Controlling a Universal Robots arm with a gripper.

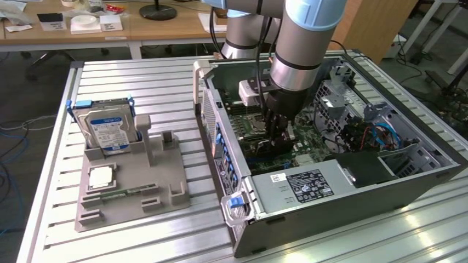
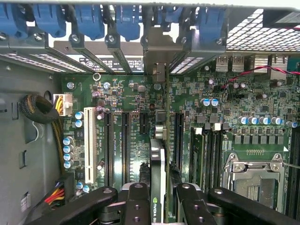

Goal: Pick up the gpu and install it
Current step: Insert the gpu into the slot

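Observation:
The gpu [image 2: 160, 164] is seen edge-on in the wrist view: a thin green board with a black cooler on one face and a silver end bracket [image 2: 157, 65] reaching the case's rear slot openings. My gripper [image 2: 161, 208] is shut on it, with black fingers [image 2: 137, 206] pressing on both faces. The card stands upright over the motherboard [image 2: 234, 103], in line with the black expansion slots [image 2: 178, 136]. I cannot tell whether its edge sits in a slot. In the exterior view my gripper [image 1: 278, 141] reaches down inside the open computer case [image 1: 409, 181].
A grey fixture [image 1: 157, 192] at the exterior view's left holds a silver hard drive [image 1: 108, 129], a memory stick [image 1: 120, 193] and a square chip [image 1: 101, 176]. Inside the case are the power supply [image 1: 307, 186], a CPU socket [image 2: 255, 176], a white slot [image 2: 91, 145] and cable bundles [image 2: 42, 110].

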